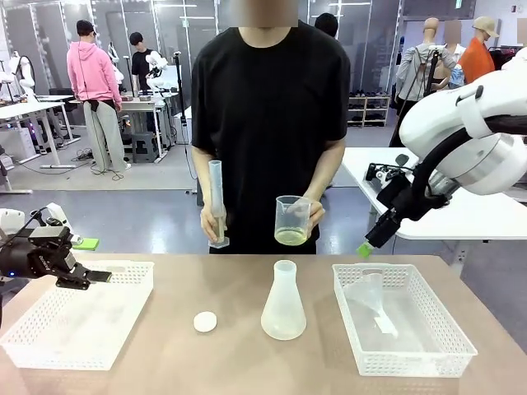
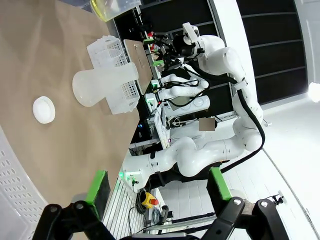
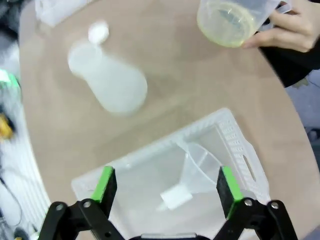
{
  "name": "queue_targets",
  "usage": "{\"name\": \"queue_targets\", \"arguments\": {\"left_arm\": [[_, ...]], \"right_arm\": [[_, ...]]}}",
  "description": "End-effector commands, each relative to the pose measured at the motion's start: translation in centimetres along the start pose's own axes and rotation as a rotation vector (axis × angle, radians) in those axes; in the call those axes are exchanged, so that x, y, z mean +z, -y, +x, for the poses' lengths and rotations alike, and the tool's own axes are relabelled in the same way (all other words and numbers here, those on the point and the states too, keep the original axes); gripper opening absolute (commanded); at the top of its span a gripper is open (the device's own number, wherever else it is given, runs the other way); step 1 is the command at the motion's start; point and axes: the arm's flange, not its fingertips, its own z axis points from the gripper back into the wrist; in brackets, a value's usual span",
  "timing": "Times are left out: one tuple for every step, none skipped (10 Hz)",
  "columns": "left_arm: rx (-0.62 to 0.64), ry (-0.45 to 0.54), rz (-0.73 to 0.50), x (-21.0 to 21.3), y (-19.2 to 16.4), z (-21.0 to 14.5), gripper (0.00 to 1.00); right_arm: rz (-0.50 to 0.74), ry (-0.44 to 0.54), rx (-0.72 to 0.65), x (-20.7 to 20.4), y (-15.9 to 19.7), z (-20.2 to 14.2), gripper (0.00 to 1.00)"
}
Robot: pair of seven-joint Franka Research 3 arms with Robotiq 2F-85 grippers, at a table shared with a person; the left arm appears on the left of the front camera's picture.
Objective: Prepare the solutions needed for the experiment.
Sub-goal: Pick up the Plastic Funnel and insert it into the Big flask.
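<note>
The person (image 1: 268,123) wears a black short-sleeved T-shirt. The right arm (image 1: 469,123) has glossy white rounded shells and a black cable (image 1: 430,162); its jaws are black with green pads (image 3: 106,184).

The solutions (image 1: 291,237) are a shallow layer of pale yellow, translucent liquid; it lies level across the base of a clear beaker (image 1: 293,212) (a yellowish disc from above in the right wrist view); the beaker is upright in the person's hand (image 1: 315,217), above the table's (image 1: 165,354) far edge.
</note>
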Motion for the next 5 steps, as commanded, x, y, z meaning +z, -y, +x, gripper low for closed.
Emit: {"name": "queue_targets", "arguments": {"left_arm": [[-0.005, 0.0, -0.001, -0.1, 0.3, -0.1, 1.0], [-0.005, 0.0, -0.001, -0.1, 0.3, -0.1, 1.0], [-0.005, 0.0, -0.001, -0.1, 0.3, -0.1, 1.0], [-0.005, 0.0, -0.001, -0.1, 0.3, -0.1, 1.0], [-0.005, 0.0, -0.001, -0.1, 0.3, -0.1, 1.0]], "right_arm": [[-0.026, -0.122, 0.232, -0.1, 2.1, 0.0, 1.0], [-0.011, -0.171, 0.298, -0.3, 2.6, 0.2, 1.0], [0.004, -0.187, 0.369, -0.7, 3.1, 0.4, 1.0], [-0.002, -0.225, 0.447, -1.2, 3.6, 0.8, 1.0], [0.014, -0.274, 0.542, -1.7, 3.8, 1.2, 1.0]]}}
